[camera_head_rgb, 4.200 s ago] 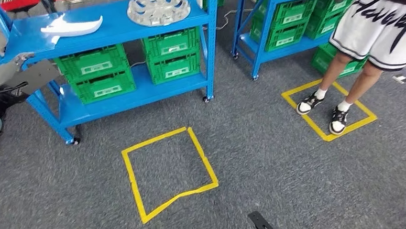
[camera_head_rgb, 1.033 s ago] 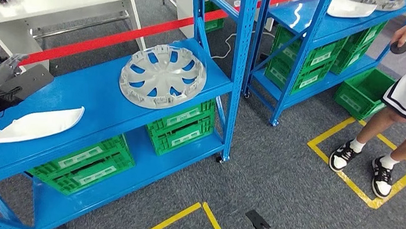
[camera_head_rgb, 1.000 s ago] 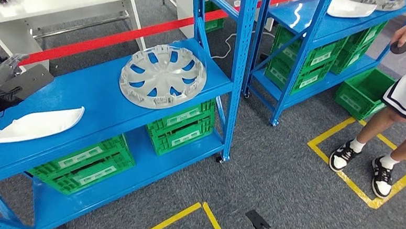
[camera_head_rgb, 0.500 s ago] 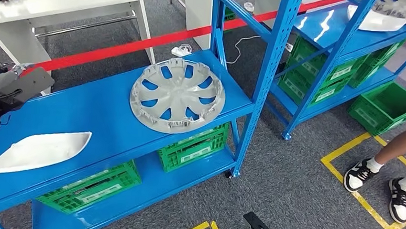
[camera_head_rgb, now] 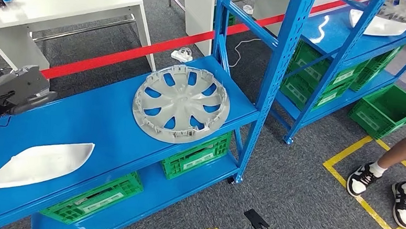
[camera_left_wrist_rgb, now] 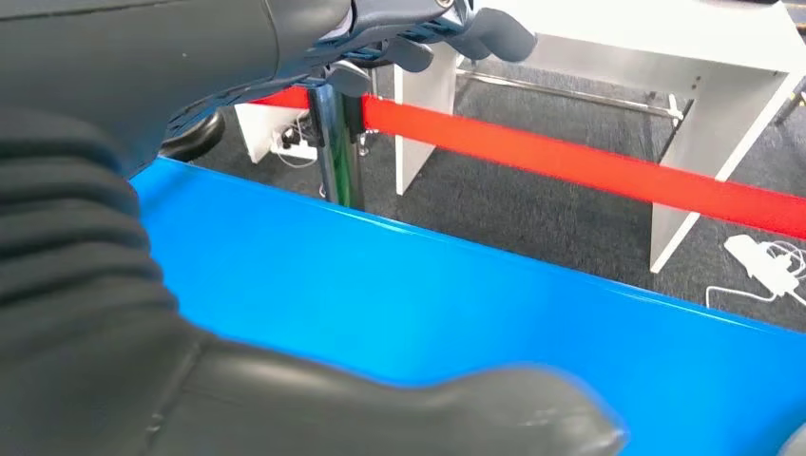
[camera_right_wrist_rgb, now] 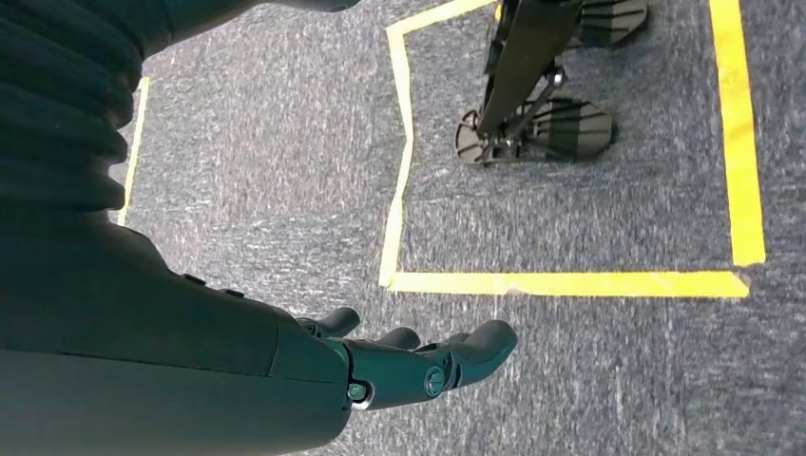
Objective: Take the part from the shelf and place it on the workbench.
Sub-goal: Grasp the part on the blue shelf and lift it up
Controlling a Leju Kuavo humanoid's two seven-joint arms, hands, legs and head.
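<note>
From above, a ribbed grey plastic hubcap point(camera_head_rgb: 181, 104) lies near the blue shelf's point(camera_head_rgb: 106, 128) right edge. The wrist cameras show the left robot hand point(camera_left_wrist_rgb: 399, 28) over bare shelf, empty, and the right robot hand point(camera_right_wrist_rgb: 418, 366) over grey carpet point(camera_right_wrist_rgb: 589, 380), fingers extended, empty.

empty R hand point(camera_right_wrist_rgb: 418, 366), yellow floor tape point(camera_right_wrist_rgb: 570, 283), carpet point(camera_right_wrist_rgb: 285, 190)

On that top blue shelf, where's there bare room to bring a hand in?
Bare blue shelf top lies between the white curved panel and the grey wheel cover, running back to the rear edge. The left robot hand hovers over the far-left rear part. It is tight at the right end, where the wheel cover nearly reaches the blue upright.
</note>
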